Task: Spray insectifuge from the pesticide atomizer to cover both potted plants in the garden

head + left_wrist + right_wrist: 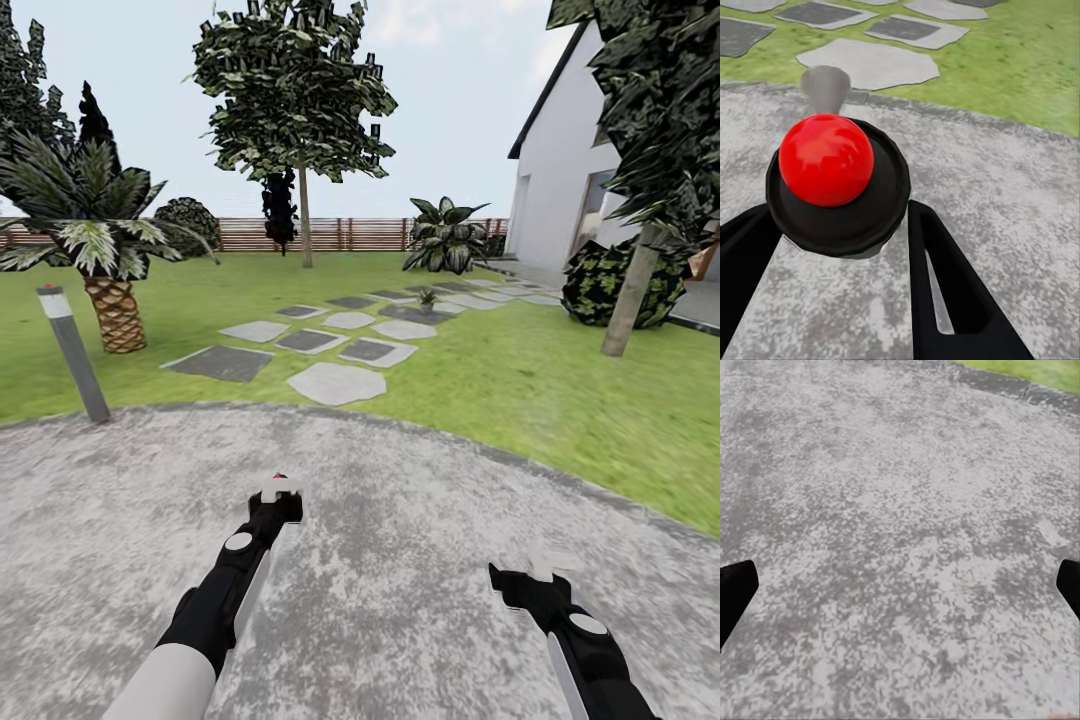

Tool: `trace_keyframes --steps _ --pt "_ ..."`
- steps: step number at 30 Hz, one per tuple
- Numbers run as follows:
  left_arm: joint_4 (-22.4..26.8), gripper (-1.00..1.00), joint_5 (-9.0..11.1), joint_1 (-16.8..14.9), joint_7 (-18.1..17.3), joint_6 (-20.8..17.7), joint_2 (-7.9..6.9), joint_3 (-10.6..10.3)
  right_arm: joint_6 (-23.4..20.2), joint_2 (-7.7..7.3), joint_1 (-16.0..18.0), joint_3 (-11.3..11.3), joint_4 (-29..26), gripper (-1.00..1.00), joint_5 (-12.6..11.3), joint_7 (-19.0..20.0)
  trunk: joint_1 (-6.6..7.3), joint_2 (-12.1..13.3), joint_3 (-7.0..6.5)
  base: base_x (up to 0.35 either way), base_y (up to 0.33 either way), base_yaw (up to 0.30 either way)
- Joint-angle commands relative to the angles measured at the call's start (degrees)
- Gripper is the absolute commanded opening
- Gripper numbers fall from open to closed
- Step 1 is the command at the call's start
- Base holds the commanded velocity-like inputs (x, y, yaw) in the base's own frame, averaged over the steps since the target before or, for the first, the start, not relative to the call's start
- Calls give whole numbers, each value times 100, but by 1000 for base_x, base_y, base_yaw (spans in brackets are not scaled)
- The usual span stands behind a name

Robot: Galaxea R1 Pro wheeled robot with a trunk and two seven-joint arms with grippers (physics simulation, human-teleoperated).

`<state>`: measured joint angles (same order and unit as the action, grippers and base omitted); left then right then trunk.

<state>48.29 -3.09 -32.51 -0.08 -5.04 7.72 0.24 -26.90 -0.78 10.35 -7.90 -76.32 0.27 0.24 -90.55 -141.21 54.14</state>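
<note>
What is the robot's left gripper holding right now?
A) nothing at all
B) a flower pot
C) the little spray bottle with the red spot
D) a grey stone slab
C: the left gripper has its black fingers closed around the pesticide atomizer, whose red nozzle spot faces the left wrist camera; the head view shows the bottle's red top at that arm's tip.

Patio (400, 560) nearest robot, lawn (520, 380) beyond it. Stepping slabs (335, 383) run from patio edge across lawn toward house (560, 190). Small potted plant (428, 298) among far slabs. Palm (105, 250) and post (75, 355) left of slabs. Fence (340, 233) behind lawn, tree (300, 100) before fence.
</note>
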Motion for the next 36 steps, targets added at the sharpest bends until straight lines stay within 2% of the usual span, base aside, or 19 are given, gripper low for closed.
trace_keyframes --steps 1,14,25,36 --pt "12 -100 -33 -1 -1 -33 2 2 -31 -1 2 -1 -7 100 3 3 -2 -2 6 331 0 0" --pt "5 -100 -34 -1 -1 -33 2 6 -33 -5 2 -1 -10 100 0 3 -2 -2 6 293 0 0" --pt "7 -100 -34 -1 -1 -33 2 6 -34 -1 2 -1 -14 100 8 3 -2 -2 6 16 0 32" --pt "13 -100 -34 2 -1 -33 2 3 -34 -1 2 -1 -14 100 9 3 -2 -2 6 0 0 258"
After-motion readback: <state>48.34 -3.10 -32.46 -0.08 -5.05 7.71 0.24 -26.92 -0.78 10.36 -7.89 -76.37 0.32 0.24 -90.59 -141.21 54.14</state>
